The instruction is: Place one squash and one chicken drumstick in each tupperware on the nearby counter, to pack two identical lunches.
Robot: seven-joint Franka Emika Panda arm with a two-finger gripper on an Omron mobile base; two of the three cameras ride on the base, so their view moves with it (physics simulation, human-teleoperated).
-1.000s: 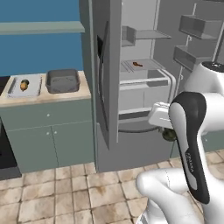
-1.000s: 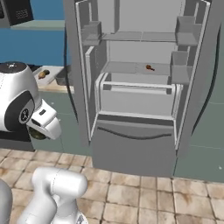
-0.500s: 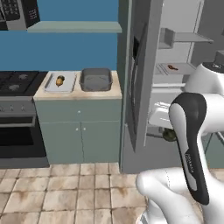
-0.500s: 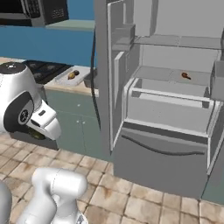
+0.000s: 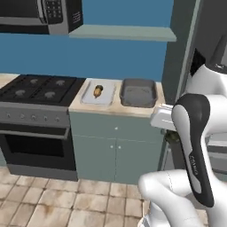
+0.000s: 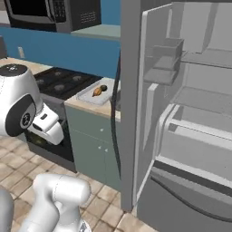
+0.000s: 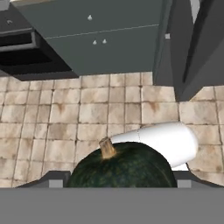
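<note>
My gripper (image 7: 118, 181) is shut on a dark-green squash (image 7: 120, 168) with a tan stem, held low over the tiled floor. From the left base view the squash (image 5: 172, 136) peeks out under the hand beside the cabinet. On the counter (image 5: 115, 109) stand the two tupperware side by side. The shallow pale one (image 5: 86, 99) holds a golden-orange chicken drumstick (image 5: 98, 91), and the deeper dark grey one (image 5: 138, 104) sits to its right. From the right base view the pale tupperware (image 6: 88, 98) and its drumstick (image 6: 98, 90) appear left of the fridge door.
A stove (image 5: 35, 88) with an oven adjoins the counter on the left, and a microwave (image 5: 44, 15) hangs above it. The open fridge (image 6: 181, 113) and its door edge (image 6: 129, 104) stand on the right. Grey-green cabinet doors (image 7: 100, 26) face the hand.
The base has driven left, so both base views shifted from the open fridge to the counter and stove. The gripper still holds the squash.
</note>
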